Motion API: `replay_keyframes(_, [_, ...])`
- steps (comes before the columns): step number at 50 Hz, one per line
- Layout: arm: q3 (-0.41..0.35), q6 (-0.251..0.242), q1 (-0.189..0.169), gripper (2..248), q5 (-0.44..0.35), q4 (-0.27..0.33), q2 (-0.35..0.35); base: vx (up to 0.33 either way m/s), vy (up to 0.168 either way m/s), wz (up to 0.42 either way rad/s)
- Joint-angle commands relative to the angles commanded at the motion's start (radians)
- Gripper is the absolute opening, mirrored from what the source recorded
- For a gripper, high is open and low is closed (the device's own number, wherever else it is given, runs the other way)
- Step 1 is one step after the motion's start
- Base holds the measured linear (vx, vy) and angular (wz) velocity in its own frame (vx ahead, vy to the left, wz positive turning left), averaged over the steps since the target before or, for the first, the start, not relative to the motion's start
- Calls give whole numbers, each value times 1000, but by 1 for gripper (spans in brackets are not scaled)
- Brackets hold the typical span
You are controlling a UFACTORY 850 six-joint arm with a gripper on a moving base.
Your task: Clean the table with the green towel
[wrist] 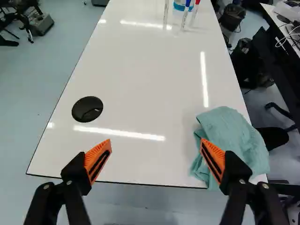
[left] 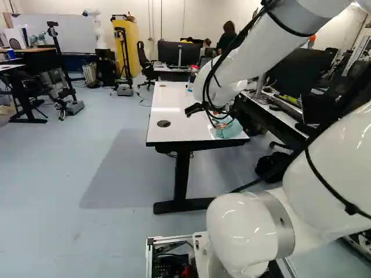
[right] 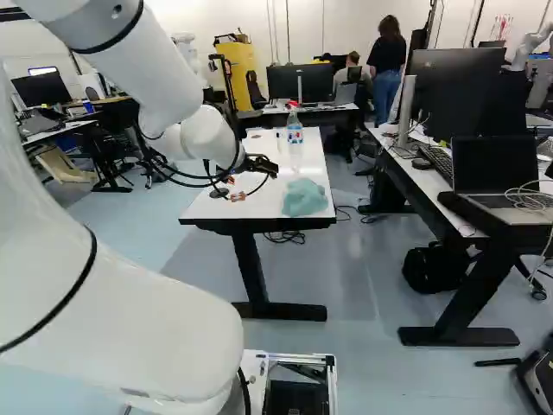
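My gripper [right: 259, 166] hangs over the white table [right: 259, 147] in the right base view. In the wrist view the gripper [wrist: 157, 157] stands open, its orange-padded fingers wide apart with nothing between them. The green towel [wrist: 229, 138] lies crumpled at the table's near right corner, partly behind one finger in that view. In the right base view the towel [right: 305, 198] sits a little to the right of and below the gripper. That finger does not touch it.
Bottles, one a clear spray bottle [right: 295, 134], stand farther along the table. A black round cable cover [wrist: 87, 109] is set in the tabletop. To the right runs a desk [right: 428, 177] with monitors and a laptop. Another robot [left: 95, 29] stands far back.
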State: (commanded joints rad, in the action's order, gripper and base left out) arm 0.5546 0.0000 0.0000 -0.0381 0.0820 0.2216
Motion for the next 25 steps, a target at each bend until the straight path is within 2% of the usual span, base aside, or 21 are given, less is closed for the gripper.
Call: replay_keyframes(25, [-92,0,0,247,-164,-16,11,0,0,0])
